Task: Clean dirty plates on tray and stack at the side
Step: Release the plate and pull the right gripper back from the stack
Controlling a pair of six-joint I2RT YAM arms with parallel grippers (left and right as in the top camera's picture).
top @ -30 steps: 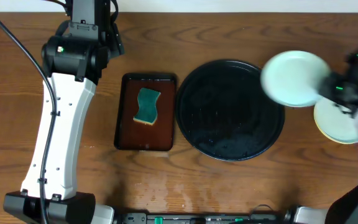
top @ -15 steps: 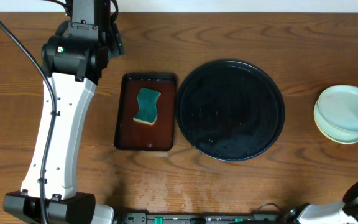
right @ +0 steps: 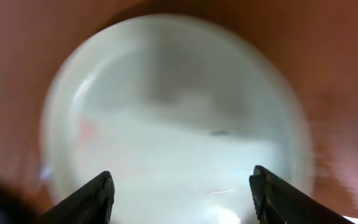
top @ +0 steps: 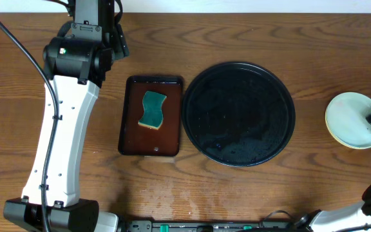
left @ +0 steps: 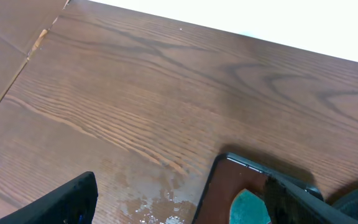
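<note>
I read no writing anywhere. My right pincer (right: 180, 190) stood apart over the plates (top: 351, 120), stacked beside the tray (top: 238, 113); my left pincer (left: 178, 198) gaped above the desk (left: 135, 93).

The table (top: 340, 45) is brown wood with dark grain lines, a bit wet and shiny near the small brown tray (top: 129, 122). The big black tray (top: 239, 71) is smooth and glossy. The plates (top: 348, 119) look smooth. The sponge (top: 152, 109) looks soft and rough.
</note>
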